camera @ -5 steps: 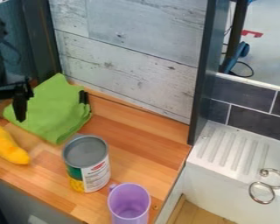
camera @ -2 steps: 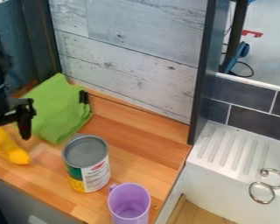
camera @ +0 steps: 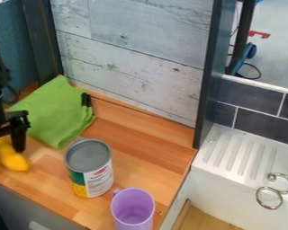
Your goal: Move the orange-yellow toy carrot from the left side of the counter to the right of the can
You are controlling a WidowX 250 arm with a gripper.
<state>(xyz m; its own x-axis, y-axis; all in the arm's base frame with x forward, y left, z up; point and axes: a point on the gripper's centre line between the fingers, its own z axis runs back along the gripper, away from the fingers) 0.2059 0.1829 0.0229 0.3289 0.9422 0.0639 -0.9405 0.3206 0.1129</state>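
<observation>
On the left counter [camera: 147, 148] were one can [camera: 90, 168], one purple mug [camera: 132, 207], one green cloth [camera: 57, 112] and one yellow object [camera: 13, 161]; at right, two metal rings [camera: 280, 192].

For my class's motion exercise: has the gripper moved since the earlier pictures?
Yes, the gripper has moved down the view, judged against the can.

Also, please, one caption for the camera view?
Robot hand near yellow vegetable, green cloth, food can and purple mug.
</observation>
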